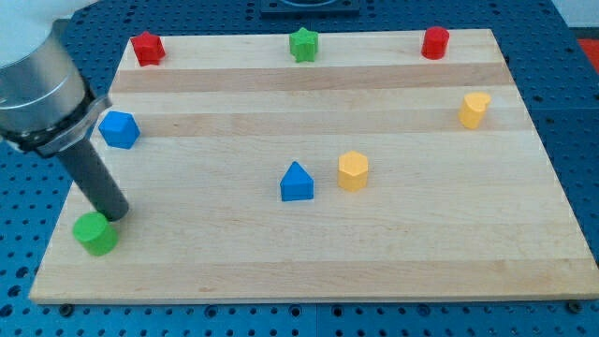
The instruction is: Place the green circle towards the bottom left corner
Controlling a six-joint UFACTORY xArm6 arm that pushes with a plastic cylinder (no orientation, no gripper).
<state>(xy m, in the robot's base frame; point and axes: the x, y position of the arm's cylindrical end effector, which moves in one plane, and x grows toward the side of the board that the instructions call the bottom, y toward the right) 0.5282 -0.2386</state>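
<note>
The green circle (96,233) lies near the bottom left corner of the wooden board (309,253). My tip (114,216) rests right against the circle's upper right side, touching it or nearly so. The dark rod rises from there up to the left into the grey arm body at the view's top left.
A blue block (120,129) sits at the left above my tip. A red star (147,48), a green star (303,44) and a red cylinder (435,43) line the top edge. A yellow block (474,109) is at the right. A blue triangle (297,182) and a yellow hexagon (353,171) sit mid-board.
</note>
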